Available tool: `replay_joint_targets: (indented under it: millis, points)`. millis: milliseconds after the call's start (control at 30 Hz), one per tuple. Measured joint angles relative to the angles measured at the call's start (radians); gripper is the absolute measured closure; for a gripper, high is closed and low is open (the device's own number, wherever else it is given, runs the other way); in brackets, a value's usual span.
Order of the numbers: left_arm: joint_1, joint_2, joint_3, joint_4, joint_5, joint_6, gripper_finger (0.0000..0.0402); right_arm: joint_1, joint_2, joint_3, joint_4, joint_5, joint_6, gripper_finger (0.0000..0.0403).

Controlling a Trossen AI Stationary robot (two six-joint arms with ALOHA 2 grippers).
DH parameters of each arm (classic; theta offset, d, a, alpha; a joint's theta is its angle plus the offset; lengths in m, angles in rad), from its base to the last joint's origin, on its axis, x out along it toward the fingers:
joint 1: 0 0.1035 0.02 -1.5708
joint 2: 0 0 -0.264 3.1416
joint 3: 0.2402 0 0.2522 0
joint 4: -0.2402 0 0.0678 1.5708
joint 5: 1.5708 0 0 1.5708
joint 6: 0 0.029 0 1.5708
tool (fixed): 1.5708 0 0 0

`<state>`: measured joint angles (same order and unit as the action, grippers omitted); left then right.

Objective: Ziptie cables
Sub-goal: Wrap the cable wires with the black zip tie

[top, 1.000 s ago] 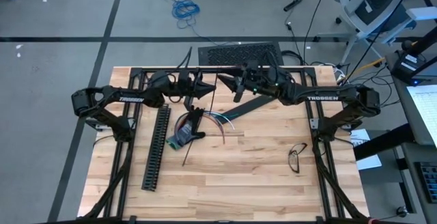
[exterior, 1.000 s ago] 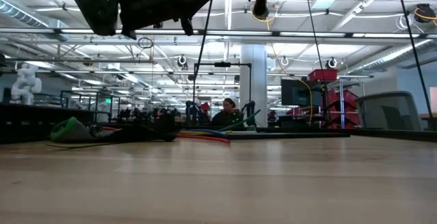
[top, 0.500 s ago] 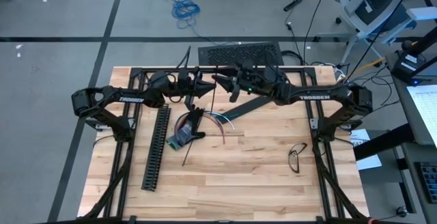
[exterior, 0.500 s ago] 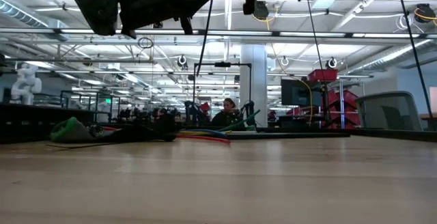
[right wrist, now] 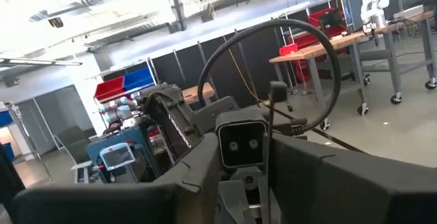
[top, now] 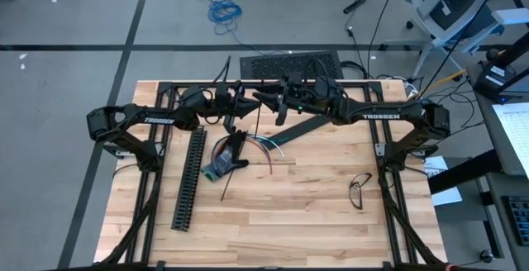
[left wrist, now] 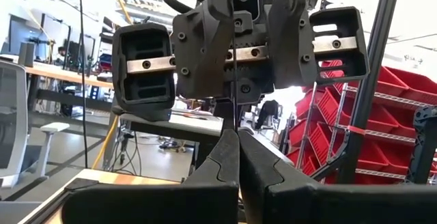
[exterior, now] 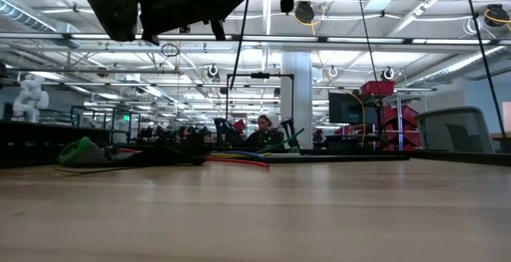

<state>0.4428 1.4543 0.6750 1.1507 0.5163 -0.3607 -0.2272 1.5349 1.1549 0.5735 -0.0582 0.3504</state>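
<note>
The cables [top: 252, 145] lie as a loose coloured bundle on the table's middle left, with a green piece [top: 218, 168] at their near end; the low view shows the cables [exterior: 235, 158] flat on the wood. My left gripper [top: 248, 108] hovers above them, level, pointing toward the table's right, shut on a thin black zip tie [top: 241, 155]. My right gripper [left wrist: 239, 53] faces it, partly open, close by, its two fingers a little apart on either side of the tie's line. The tie's head [right wrist: 278, 91] stands above the left fingers. My left gripper pinches the zip tie's strip [left wrist: 236, 115] between its two shut fingertips, coming level from the table's left, across the strip. The head end stands above the fingers. The long tail [exterior: 237, 62] hangs slanting down to the cables; whether it touches the table, I cannot tell.
A long black slotted channel [top: 189, 176] lies left of the cables. A flat black bar [top: 302, 126] lies slanted under the right arm. A pair of glasses [top: 359, 190] sits toward the near right. A black textured panel lies beyond the far edge. Bare wood fills the near half.
My right gripper has moved toward the table's left, closing on my left gripper and the zip tie. The left gripper, the tie and the cables have stayed where they were.
</note>
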Motion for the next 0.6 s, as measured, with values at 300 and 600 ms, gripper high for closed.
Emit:
replay_joint_targets:
  millis: [300, 600]
  points:
    - [0.001, 0.0, 0.0, 0.0, 0.0, 0.0, 0.0401, -0.009, 0.0, 0.0, 0.014, 0.006, -0.003, 0.0343]
    - [0.002, 0.0, 0.0, 0.0, -0.001, 0.001, 0.0401, -0.016, 0.0, 0.0, 0.02, 0.009, -0.003, 0.0384]
